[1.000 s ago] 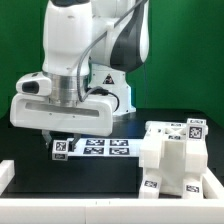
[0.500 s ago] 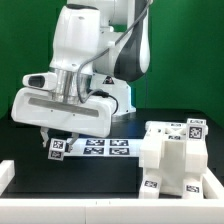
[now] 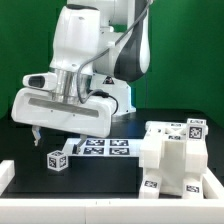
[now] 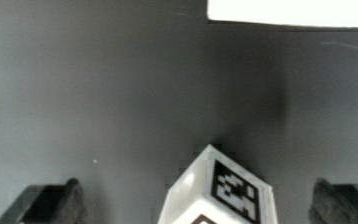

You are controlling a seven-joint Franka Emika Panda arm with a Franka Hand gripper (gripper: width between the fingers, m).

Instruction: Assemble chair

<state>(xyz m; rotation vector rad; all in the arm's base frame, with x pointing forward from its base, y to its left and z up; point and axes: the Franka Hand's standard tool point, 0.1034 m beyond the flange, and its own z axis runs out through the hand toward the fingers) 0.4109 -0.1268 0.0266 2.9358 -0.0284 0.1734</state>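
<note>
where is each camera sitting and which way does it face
Exterior view: off the arm, low at the table's edge, facing the arm's white wrist above the small tagged block, the marker board behind it, and the assembled chair part on the exterior view's right.
Wrist view: on the wrist, looking down past the fingers at the dark table; the gripper stands open around the block.
Shared: the block, the table.
</note>
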